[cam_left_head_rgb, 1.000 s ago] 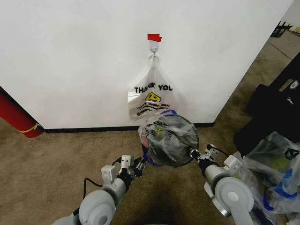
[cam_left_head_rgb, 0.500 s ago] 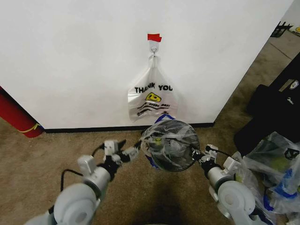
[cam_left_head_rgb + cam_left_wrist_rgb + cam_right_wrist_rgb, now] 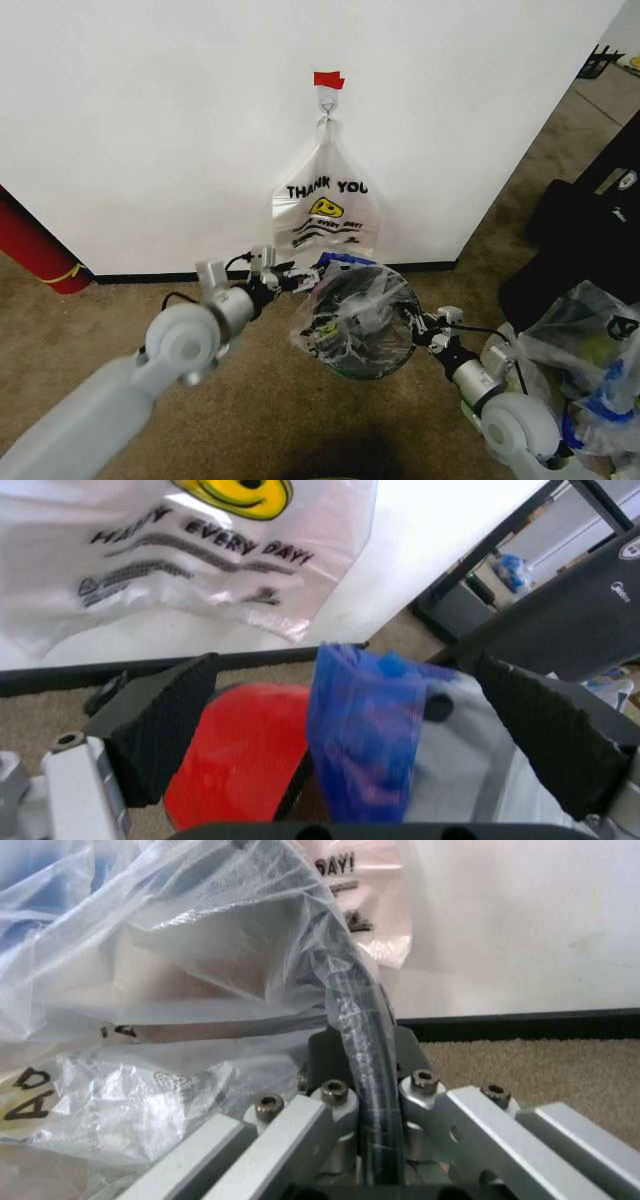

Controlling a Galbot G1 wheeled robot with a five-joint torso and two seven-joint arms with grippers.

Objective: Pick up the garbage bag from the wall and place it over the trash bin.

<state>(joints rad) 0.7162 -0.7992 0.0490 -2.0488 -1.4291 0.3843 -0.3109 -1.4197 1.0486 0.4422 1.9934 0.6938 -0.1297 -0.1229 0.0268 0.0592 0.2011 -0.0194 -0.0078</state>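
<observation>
Below the wall (image 3: 150, 120), the garbage bag (image 3: 350, 315) veils the trash bin (image 3: 372, 368).

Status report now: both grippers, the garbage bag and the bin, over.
Left gripper open at the far rim. Right gripper shut on the trash bin rim. Garbage bag draped over the bin. Nothing in the way.

White "THANK YOU" smiley bag (image 3: 325, 215) hanging just above and beyond left pincer (image 3: 292, 279). Red cylinder (image 3: 35, 250) well off to its left, on brown carpet (image 3: 130, 310). Bulging clear-and-blue bags (image 3: 590, 350) right of right pincer (image 3: 418, 325); black case (image 3: 575, 240) beyond them.
</observation>
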